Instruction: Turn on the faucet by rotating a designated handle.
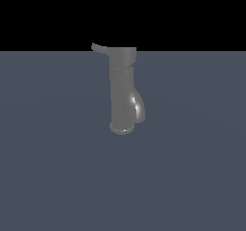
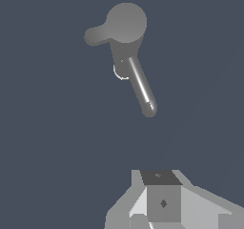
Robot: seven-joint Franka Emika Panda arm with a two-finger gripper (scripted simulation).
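The faucet point(image 1: 122, 93) is a dark grey glossy upright cylinder on a round base, standing on the flat grey floor. Its curved spout point(image 1: 138, 107) bends down toward the exterior view's right. The handle point(image 1: 99, 47) is a thin short lever sticking out of the wider cap toward the exterior view's left. The wrist view looks down on the faucet's cap point(image 2: 126, 23), the handle point(image 2: 95, 36) and the spout point(image 2: 142, 87). My gripper point(image 2: 162, 180) shows only as grey blocks at that picture's edge, well apart from the faucet. It does not appear in the exterior view.
A plain grey-blue floor point(image 1: 57, 167) spreads all around the faucet. Beyond its far edge there is only black background.
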